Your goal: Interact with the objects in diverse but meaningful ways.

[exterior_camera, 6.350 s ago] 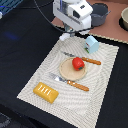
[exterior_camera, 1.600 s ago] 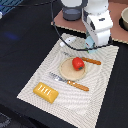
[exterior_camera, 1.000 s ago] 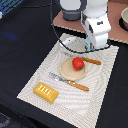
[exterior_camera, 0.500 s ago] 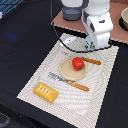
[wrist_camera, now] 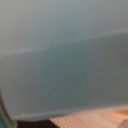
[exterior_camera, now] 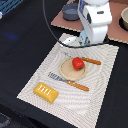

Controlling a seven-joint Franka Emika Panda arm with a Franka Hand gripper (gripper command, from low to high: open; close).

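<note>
My gripper is down at the far edge of the striped placemat; its fingers are hidden behind the white arm. A pale-blue surface, probably the house-shaped box, fills the wrist view at very close range. A pale piece shows just beside the arm in the exterior view. The red round fruit sits on the round tan plate. Orange-handled cutlery lies beyond the plate and in front of it. The yellow-orange ridged block lies at the near corner.
A brown mat lies behind the placemat, with a grey pot at the back and a bowl at the exterior view's right. A black cable arcs over the dark table.
Since 6.3 s ago the arm has come down over the spot where the pale-blue box stood. Over the last second the arm has shifted slightly.
</note>
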